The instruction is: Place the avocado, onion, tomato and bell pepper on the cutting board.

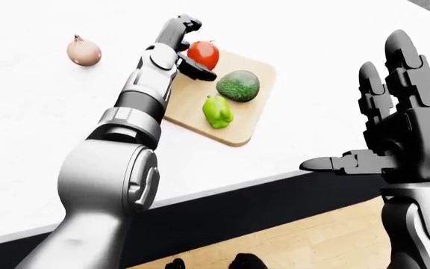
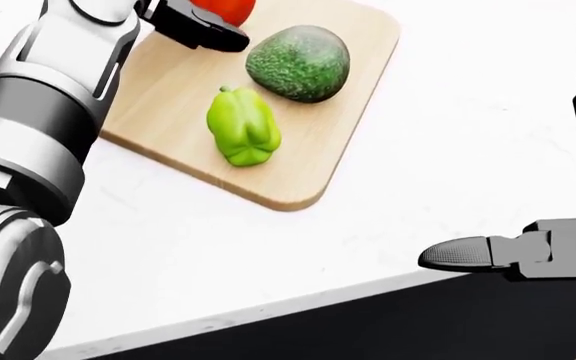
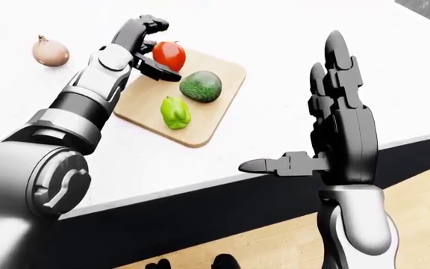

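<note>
A: Nearest thing?
B: Right hand (image 3: 339, 143), raised at the right of the right-eye view, above the dark counter edge (image 3: 222, 207). Fingers straight up and close together, thumb (image 3: 274, 166) stuck out sideways, holding nothing.

A: Then?
B: White counter (image 1: 43, 129), and on it the wooden cutting board (image 1: 249, 126). Green bell pepper (image 2: 241, 127) lies on the board's near half, upright-ish, stem toward the top of the head view. Avocado (image 2: 298, 63) is just beyond and right of it, also on the board, close but not touching.

A: Left arm?
B: Comes in from the lower left and reaches across the board's left edge. Left hand (image 1: 184, 47) sits at the board's far corner, fingers (image 1: 198, 70) curled about the tomato (image 1: 204, 54). One dark finger runs under it, others at its upper left. Cannot tell if the grip is tight or loose, or if the tomato touches the wood.

A: Farthest?
B: Onion (image 1: 84, 51), on the bare counter at upper left of the left-eye view, well apart from the board and off it.
</note>
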